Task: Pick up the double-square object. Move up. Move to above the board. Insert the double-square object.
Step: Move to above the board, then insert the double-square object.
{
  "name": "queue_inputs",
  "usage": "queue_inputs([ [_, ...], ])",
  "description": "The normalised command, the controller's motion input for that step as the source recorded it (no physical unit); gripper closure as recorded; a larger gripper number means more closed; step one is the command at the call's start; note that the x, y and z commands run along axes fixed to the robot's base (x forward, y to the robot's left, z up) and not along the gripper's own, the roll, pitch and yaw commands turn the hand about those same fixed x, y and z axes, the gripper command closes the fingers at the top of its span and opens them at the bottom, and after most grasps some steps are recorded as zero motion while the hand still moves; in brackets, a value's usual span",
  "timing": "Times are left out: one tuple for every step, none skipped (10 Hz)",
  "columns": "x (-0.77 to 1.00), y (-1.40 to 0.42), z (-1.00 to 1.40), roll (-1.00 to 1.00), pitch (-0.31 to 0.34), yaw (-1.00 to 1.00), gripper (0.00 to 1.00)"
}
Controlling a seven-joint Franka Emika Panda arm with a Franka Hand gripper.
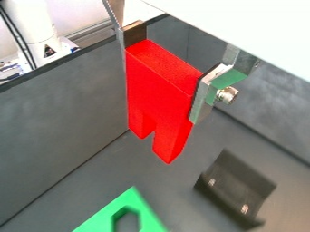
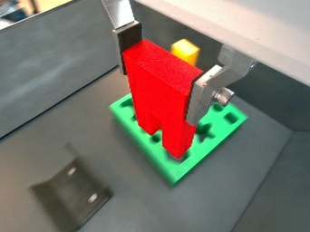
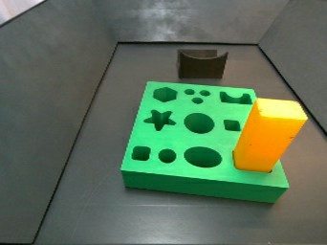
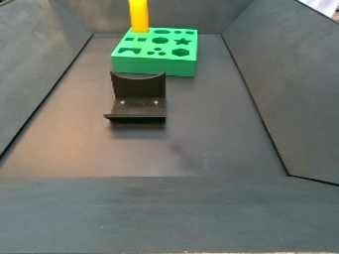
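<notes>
In both wrist views my gripper [image 1: 169,65] [image 2: 166,71] is shut on the double-square object [image 1: 155,104] [image 2: 158,104], a tall bright red block with a stepped lower end. One silver finger [image 1: 208,98] presses each side of it near its top. The red block hangs upright, off the dark floor. The green board [image 2: 182,169] [image 1: 119,217] with its cut-out holes lies below and beyond the block. Both side views show the board [image 3: 192,184] [image 4: 159,67], but neither the gripper nor the red block shows there.
A larger orange-yellow block [image 3: 266,134] [image 4: 138,14] [image 2: 184,49] stands upright in a corner of the board. The dark fixture [image 3: 201,62] [image 4: 137,95] [image 1: 237,186] [image 2: 72,195] stands on the floor a little way from the board. Dark sloping walls enclose the floor.
</notes>
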Motion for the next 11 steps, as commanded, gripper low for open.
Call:
queue_inputs([
  [-0.02,-1.0,0.08,-0.03,0.07,-0.07,1.0],
  [-0.01,-1.0,0.08,-0.01,0.076,-0.04,1.0],
  [0.01,-1.0,0.08,-0.02,0.095,-0.02,1.0],
  [0.05,-1.0,0.09,0.01,0.11,-0.01,1.0],
  [0.06,-0.74,0.07,0.02,0.124,0.0,1.0],
  [0.07,-0.53,0.06,0.02,0.129,0.0,1.0],
  [0.06,-0.27,0.04,0.01,0.12,0.01,1.0],
  [0.05,-0.17,0.03,0.01,0.099,0.01,1.0],
  [0.0,-0.07,-0.09,0.0,-0.05,0.0,1.0],
  [0.49,-0.03,-0.31,0.0,-0.051,0.0,1.0],
  [0.82,-0.03,-0.31,0.02,-0.061,0.0,1.0],
])
